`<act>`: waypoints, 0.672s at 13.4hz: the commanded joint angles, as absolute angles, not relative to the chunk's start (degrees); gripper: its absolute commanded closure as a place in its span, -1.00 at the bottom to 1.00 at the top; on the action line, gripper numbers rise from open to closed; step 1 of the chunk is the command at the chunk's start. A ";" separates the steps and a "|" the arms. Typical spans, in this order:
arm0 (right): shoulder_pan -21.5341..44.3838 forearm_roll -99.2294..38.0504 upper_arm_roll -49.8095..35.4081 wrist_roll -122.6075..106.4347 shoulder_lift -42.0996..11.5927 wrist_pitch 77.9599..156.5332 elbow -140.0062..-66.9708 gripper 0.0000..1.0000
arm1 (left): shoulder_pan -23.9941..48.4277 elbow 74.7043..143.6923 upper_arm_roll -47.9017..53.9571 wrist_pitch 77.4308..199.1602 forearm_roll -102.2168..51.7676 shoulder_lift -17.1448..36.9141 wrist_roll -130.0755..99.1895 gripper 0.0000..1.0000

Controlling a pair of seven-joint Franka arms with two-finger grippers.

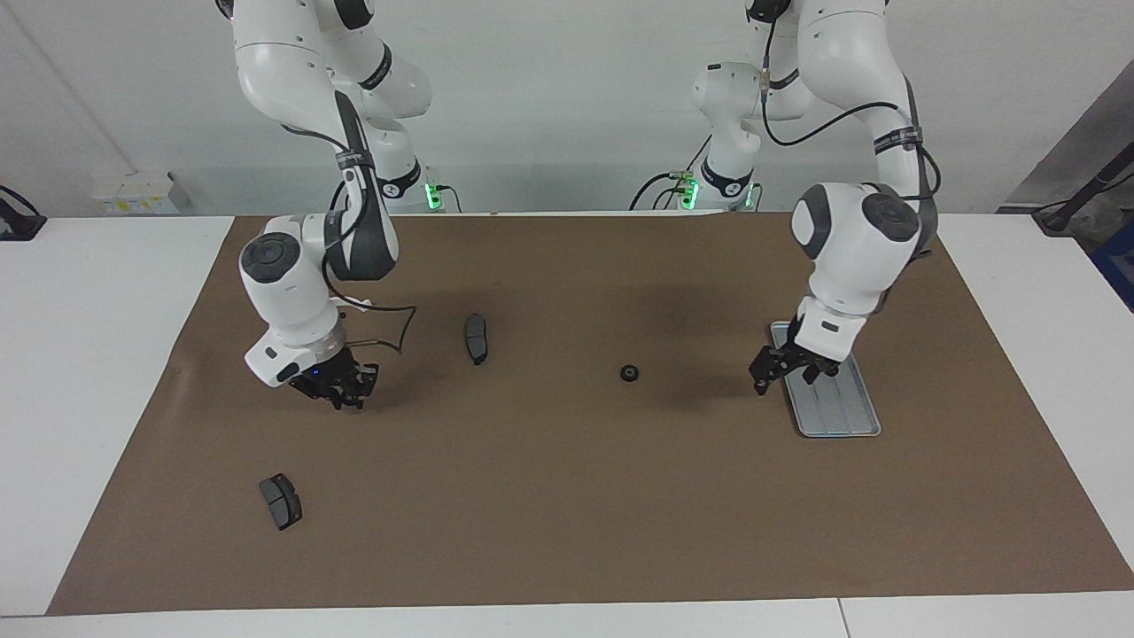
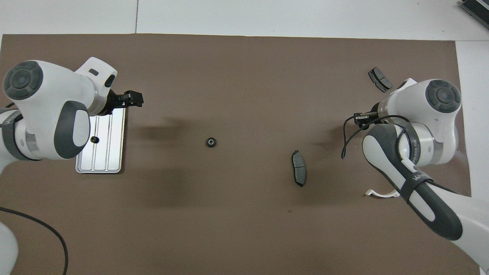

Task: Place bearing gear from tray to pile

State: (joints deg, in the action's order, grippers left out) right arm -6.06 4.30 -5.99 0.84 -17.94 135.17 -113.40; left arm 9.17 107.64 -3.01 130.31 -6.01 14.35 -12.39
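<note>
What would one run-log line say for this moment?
left gripper: over tray corner | right gripper: moving above mat | bearing gear: on mat between tray and brake pad

Facing camera was mounted high, across the tabletop (image 1: 89, 354) from the robots, looking back at them and down; both arm bases stood at the top of its view. It sat well back, taking in the whole brown mat (image 1: 567, 514) and the white wall.

Overhead camera was set high above the robots' own end, looking forward and steeply down; arms entered from the bottom corners. It framed closer, cropping the mat's near edge.

Both views shared the mat, turned half a turn: the tray (image 1: 842, 416) lay at opposite edges of the two frames.
</note>
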 commanded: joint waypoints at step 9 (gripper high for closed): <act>-9.68 2.46 -7.38 -2.73 -14.68 133.52 -115.23 -0.62 | 0.27 122.52 -2.37 138.52 -6.24 12.39 -0.44 -0.51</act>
